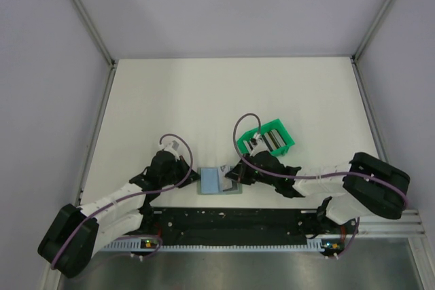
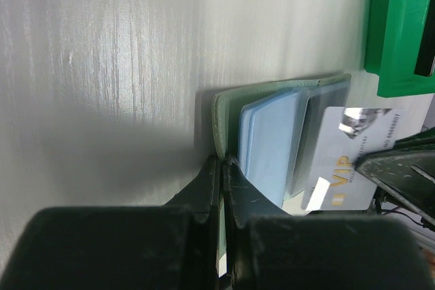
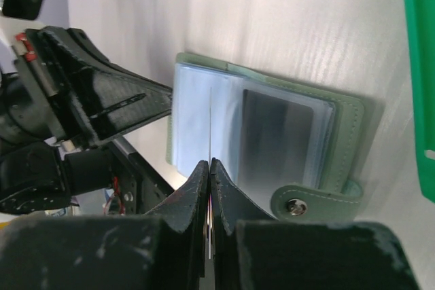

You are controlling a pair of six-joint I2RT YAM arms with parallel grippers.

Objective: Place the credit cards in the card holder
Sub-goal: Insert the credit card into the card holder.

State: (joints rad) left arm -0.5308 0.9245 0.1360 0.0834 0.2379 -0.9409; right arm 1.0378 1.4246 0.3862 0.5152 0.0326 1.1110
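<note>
Under everything, white tabletop [image 1: 204, 93], with pale grey walls around it. At the near edge, two black-and-white robot arms, reaching inward toward each other.

Just beyond the right arm's wrist, bright green open plastic bin [image 1: 289, 144], with thin dark and pale items standing inside, too small to identify.

Between the two claws, flat grey-green folding card holder [image 1: 216, 181], lying open near the table's front edge, light blue and clear sleeves facing up.

On its left side, the left gripper [image 2: 223, 168], jaws closed, pinching the card holder's green edge.

On its right side, the right gripper [image 3: 209, 168], jaws closed, clamping a silvery-white plastic credit card [image 2: 346, 161] marked VIP. Held edge-on above the blue sleeves in the right wrist view.

Inside a clear sleeve of the holder, one dark grey card [image 3: 282, 140].

Beside the right claw's fingers, small metal snap [image 3: 296, 203] on the holder's closing tab.
</note>
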